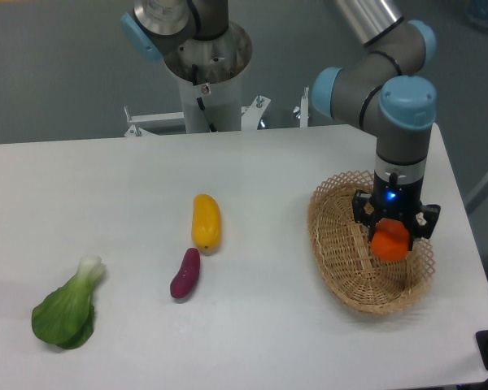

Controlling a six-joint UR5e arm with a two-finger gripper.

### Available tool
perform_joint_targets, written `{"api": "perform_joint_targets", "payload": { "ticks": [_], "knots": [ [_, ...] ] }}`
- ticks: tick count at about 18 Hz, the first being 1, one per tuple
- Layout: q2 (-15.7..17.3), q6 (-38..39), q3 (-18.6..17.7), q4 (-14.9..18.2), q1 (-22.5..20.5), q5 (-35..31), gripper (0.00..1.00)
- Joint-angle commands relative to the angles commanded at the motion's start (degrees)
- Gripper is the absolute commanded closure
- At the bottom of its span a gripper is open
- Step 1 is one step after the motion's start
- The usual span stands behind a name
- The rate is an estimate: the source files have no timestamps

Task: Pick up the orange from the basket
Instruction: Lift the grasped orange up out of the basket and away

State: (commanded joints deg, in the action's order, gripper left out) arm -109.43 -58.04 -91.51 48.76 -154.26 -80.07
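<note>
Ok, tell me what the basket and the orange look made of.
The basket: light tan woven wicker, matte, with visible strands and an open looped rim. The orange: smooth and evenly bright, with no visible peel texture, so possibly plastic; real fruit cannot be ruled out.

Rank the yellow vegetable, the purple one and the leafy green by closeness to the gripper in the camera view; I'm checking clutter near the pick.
The gripper holds the orange over the basket, at the right.
1. Yellow vegetable: mid-table, to the basket's left.
2. Purple vegetable: just below and left of the yellow one.
3. Leafy green: far left, near the front edge.
</note>
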Motion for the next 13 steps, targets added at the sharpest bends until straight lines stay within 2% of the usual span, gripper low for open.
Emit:
{"api": "perform_joint_targets", "payload": {
  "ticks": [3,4,6,9,13],
  "knots": [
    [2.99,10.72,0.37,0.03,2.91,5.17,0.36],
    [3.35,11.97,0.37,-0.06,3.09,5.97,0.36],
    [5.45,12.42,-0.51,0.64,3.53,5.89,0.36],
    [6.77,13.12,-1.83,0.29,4.14,6.24,0.37],
    [6.43,14.53,-1.39,0.11,6.86,5.36,0.37]
  ]
}}
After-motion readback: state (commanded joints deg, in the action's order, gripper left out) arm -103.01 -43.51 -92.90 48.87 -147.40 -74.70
